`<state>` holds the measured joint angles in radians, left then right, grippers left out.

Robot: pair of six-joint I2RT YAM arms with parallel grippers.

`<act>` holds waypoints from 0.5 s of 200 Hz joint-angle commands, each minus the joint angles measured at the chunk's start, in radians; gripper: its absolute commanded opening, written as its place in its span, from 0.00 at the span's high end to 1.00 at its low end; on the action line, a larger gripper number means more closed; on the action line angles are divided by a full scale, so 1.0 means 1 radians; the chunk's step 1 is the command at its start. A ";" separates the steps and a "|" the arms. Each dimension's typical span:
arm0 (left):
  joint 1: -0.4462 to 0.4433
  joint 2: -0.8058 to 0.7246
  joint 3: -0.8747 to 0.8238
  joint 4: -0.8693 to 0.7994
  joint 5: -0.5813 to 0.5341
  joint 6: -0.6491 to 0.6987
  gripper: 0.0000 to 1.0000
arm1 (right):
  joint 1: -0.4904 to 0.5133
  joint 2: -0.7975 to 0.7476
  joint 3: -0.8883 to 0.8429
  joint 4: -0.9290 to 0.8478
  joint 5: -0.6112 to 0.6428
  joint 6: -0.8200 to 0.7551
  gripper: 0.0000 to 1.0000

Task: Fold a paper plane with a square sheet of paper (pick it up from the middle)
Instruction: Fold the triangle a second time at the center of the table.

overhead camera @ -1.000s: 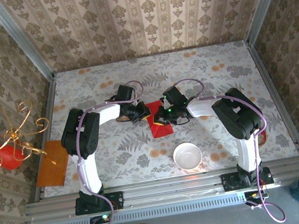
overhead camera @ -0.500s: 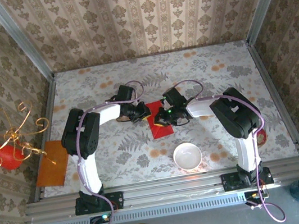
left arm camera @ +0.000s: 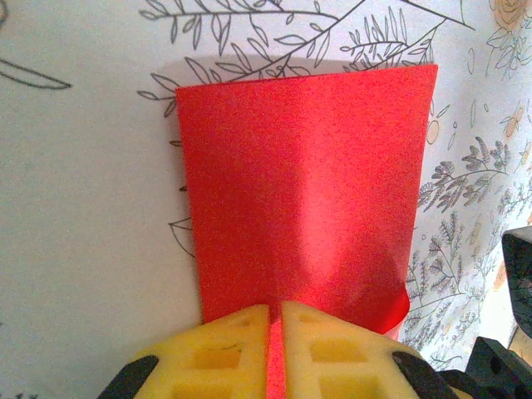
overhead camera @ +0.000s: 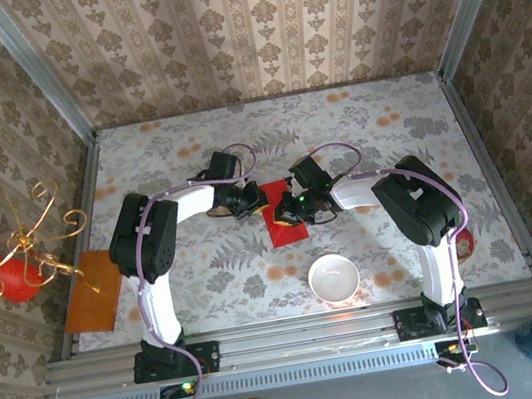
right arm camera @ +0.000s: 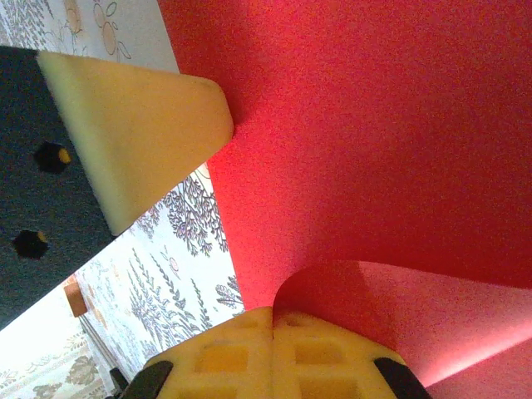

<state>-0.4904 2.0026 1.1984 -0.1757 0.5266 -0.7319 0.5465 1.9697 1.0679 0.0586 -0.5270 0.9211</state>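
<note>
Right gripper [right arm camera: 273, 322] shifted — sheet [left arm camera: 303, 183] red, curled

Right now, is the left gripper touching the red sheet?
Touching. The left wrist view shows the left gripper slightly open on the red sheet, paper lying under its yellow fingers.

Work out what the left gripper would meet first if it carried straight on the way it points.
The left gripper, slightly open on the square sheet of paper, points along it: probably more of that sheet first, then the table beyond. Depth is unclear.
</note>
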 commanded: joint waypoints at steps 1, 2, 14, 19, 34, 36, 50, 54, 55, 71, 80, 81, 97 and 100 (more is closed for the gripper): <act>-0.007 0.025 -0.008 -0.031 -0.014 0.019 0.87 | 0.003 0.022 0.021 0.014 0.009 0.015 1.00; -0.007 0.025 -0.009 -0.031 -0.014 0.019 0.87 | 0.003 0.022 0.021 0.014 0.010 0.014 1.00; -0.007 0.025 -0.009 -0.030 -0.013 0.019 0.87 | 0.003 0.024 0.022 0.017 0.008 0.014 1.00; -0.007 0.025 -0.010 -0.030 -0.014 0.019 0.87 | 0.003 0.025 0.022 0.018 0.008 0.015 1.00; -0.007 0.025 -0.012 -0.030 -0.013 0.018 0.87 | 0.003 0.027 0.022 0.023 0.005 0.016 1.00; -0.007 0.025 -0.011 -0.030 -0.013 0.017 0.87 | 0.003 0.027 0.023 0.025 0.004 0.016 1.00; -0.007 0.025 -0.011 -0.031 -0.014 0.017 0.87 | 0.003 0.027 0.023 0.026 0.005 0.017 1.00; -0.007 0.025 -0.011 -0.030 -0.013 0.018 0.87 | 0.003 0.027 0.023 0.025 0.005 0.018 1.00; -0.007 0.025 -0.012 -0.030 -0.013 0.017 0.87 | 0.003 0.027 0.023 0.025 0.004 0.018 1.00; -0.007 0.025 -0.013 -0.030 -0.013 0.018 0.87 | 0.003 0.028 0.023 0.020 0.011 0.017 1.00; -0.007 0.025 -0.011 -0.029 -0.014 0.017 0.87 | 0.003 0.030 0.023 0.015 0.012 0.016 1.00; -0.007 0.025 -0.011 -0.029 -0.014 0.017 0.87 | 0.003 0.029 0.023 0.015 0.012 0.016 1.00; -0.007 0.023 -0.011 -0.028 -0.014 0.017 0.87 | 0.003 0.031 0.023 0.008 0.018 0.014 1.00; -0.007 0.024 -0.012 -0.030 -0.014 0.017 0.87 | 0.003 0.032 0.022 0.006 0.019 0.013 1.00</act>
<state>-0.4904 2.0026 1.1984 -0.1753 0.5266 -0.7319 0.5465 1.9732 1.0679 0.0727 -0.5266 0.9245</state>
